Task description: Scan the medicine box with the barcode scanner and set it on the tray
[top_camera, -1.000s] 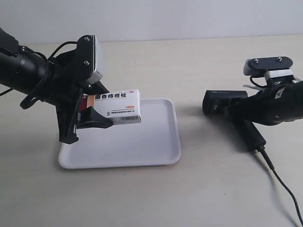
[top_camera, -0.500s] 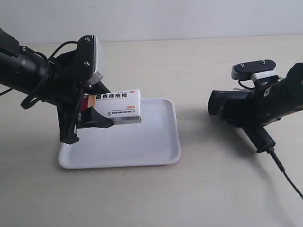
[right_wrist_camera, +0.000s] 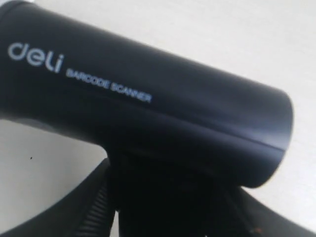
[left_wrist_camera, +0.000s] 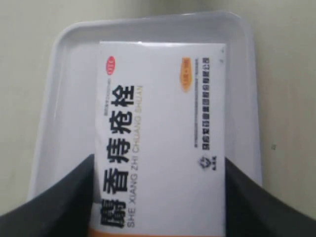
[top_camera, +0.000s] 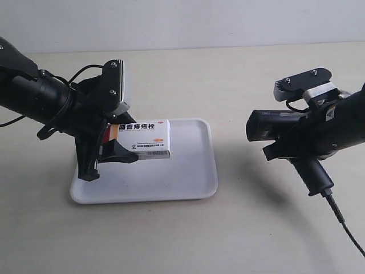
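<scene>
The white medicine box (top_camera: 144, 139) hangs just over the white tray (top_camera: 197, 165), held by its red-orange end. My left gripper (top_camera: 114, 142) is shut on it; in the left wrist view the medicine box (left_wrist_camera: 160, 143) fills the space between both black fingers (left_wrist_camera: 64, 197), with the tray (left_wrist_camera: 69, 74) below. The black barcode scanner (top_camera: 272, 125) is lifted off the table at the exterior view's right, head pointing toward the box. My right gripper (top_camera: 302, 149) is shut on its handle. In the right wrist view the barcode scanner (right_wrist_camera: 148, 108) head fills the frame and hides my right gripper's fingertips.
The scanner's black cable (top_camera: 345, 225) trails from the handle across the beige table (top_camera: 239, 228) toward the near right corner. A pale wall runs along the table's far edge.
My left gripper has lowered the box and shifted it slightly rightward over the tray. The right arm has lifted the scanner off the table and tilted it, head toward the box.
</scene>
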`<action>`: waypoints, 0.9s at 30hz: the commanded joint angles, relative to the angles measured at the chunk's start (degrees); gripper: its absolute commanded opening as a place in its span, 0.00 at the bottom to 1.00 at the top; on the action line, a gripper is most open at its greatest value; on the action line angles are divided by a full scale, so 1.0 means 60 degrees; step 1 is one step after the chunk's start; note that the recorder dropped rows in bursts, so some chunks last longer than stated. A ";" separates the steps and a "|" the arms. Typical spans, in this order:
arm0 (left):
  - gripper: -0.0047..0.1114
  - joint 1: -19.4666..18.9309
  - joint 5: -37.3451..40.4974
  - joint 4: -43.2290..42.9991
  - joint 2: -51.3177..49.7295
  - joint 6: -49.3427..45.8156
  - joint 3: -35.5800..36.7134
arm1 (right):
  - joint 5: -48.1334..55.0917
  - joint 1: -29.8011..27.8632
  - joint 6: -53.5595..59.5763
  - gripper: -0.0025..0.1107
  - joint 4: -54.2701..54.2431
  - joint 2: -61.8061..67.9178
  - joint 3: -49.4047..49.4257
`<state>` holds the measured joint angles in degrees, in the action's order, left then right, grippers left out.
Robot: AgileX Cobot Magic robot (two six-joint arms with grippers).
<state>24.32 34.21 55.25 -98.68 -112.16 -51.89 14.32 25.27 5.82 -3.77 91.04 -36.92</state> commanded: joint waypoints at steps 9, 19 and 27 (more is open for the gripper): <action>0.06 0.0045 -0.0022 0.0175 0.0036 0.0025 -0.0014 | -0.1425 0.0010 0.0066 0.02 0.0239 0.1585 -0.0026; 0.06 0.0045 -0.0022 0.0175 0.0036 0.0025 -0.0014 | -0.1640 0.0010 0.0004 0.29 0.0196 0.1917 -0.0026; 0.06 0.0045 -0.0022 0.0175 0.0036 0.0025 -0.0014 | -0.1700 0.0010 0.0004 0.68 -0.0813 0.1917 -0.0026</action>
<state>24.32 33.99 55.45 -98.68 -112.05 -51.89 4.57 25.27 5.73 -7.16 102.29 -37.03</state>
